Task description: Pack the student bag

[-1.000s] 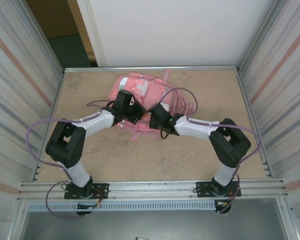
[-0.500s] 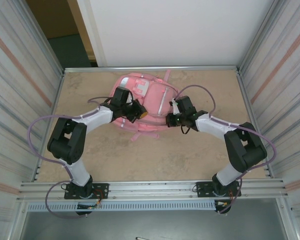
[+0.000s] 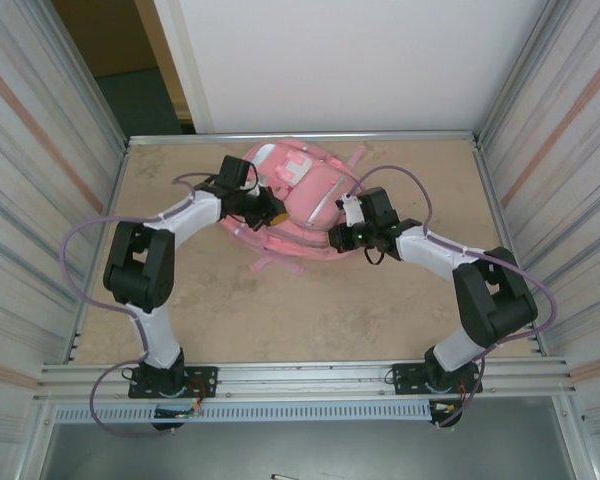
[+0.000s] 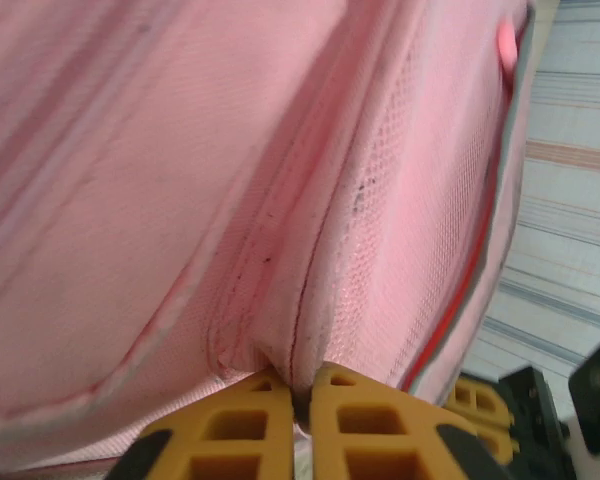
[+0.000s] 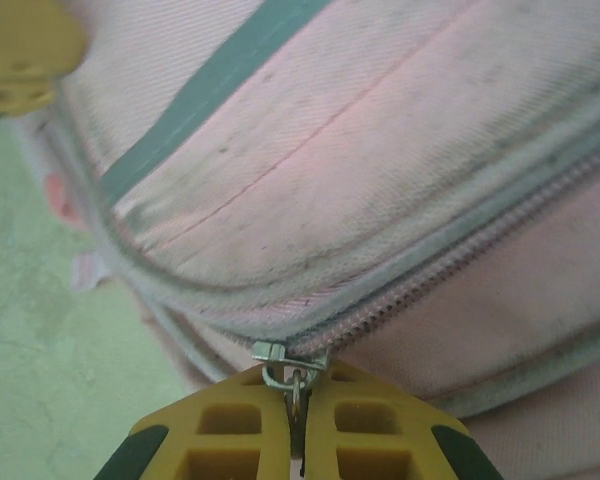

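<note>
Far middle of the table (image 3: 230, 310), close to the back rail: the student bag (image 3: 315, 200), pink and domed, with two white patches (image 3: 285, 170) on its upper face. Shifted away from the arm bases compared with a second ago, nearer the back edge now and rounder in outline.

Pinched at its left side by the left gripper (image 3: 270, 213), fingers (image 4: 370, 420) almost together on a fold of pink fabric beside a seam and a mesh panel. Held at its right near edge by the right gripper (image 3: 340, 236), fingers (image 5: 380, 420) pressed together on the metal zip pull (image 5: 296, 378), just below the slider of a zipper line running up to the right.

Against a second ago: left gripper carried farther back with the bag. Right gripper moved out from the middle of the bag's near edge to its right side, right elbow swung outward toward the side wall.

Counted: one bag, two white patches, one zip pull in the fingers, two arms, two grippers, two yellow fingers on each. One loose pink strap (image 3: 265, 262) trailing onto the table at the near left of the bag
</note>
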Tool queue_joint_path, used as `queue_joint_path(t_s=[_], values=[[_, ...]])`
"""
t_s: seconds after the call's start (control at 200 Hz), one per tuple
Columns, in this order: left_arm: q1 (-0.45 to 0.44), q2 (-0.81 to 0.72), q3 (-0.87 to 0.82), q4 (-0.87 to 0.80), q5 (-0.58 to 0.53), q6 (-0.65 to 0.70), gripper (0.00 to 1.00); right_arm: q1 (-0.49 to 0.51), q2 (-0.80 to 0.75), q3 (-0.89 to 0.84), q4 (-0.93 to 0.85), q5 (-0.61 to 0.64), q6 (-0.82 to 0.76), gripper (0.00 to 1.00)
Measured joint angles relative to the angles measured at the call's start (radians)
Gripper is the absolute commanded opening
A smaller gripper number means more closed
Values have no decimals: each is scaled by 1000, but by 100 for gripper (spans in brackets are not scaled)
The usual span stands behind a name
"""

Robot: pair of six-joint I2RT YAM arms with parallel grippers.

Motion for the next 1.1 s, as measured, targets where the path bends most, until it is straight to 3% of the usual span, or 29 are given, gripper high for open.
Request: queue_joint_path(t_s=[0.12, 0.256, 0.371, 0.486, 0.596, 0.727, 0.802, 0.857, 0.897, 0.927, 1.097], values=[[71, 5, 28, 6, -53, 27, 54, 85, 34, 40, -2, 11, 51, 0], [116, -113, -82, 32, -127, 7, 60, 180, 99, 92, 19, 22, 102, 0], [53, -233, -197, 34, -155, -40, 60, 227, 163, 139, 42, 13, 136, 0], [-49, -241, -241, 67, -158, -86, 58, 245, 207, 171, 61, -9, 161, 0], [-77, -206, -256, 81, -188, -132, 47, 251, 229, 183, 55, -7, 179, 0], [-77, -190, -256, 55, -230, -151, 16, 256, 233, 183, 54, 10, 183, 0], [-74, -190, -255, 37, -252, -144, 11, 256, 226, 178, 56, 24, 183, 0], [-70, -191, -255, 36, -253, -145, 22, 251, 211, 157, 61, 30, 183, 0], [-69, -192, -256, 37, -251, -137, 45, 243, 196, 137, 67, 29, 183, 0], [-68, -192, -256, 44, -251, -139, 54, 235, 183, 121, 67, 26, 183, 0], [-71, -192, -264, 87, -255, -155, 59, 215, 154, 98, 71, 11, 183, 0]])
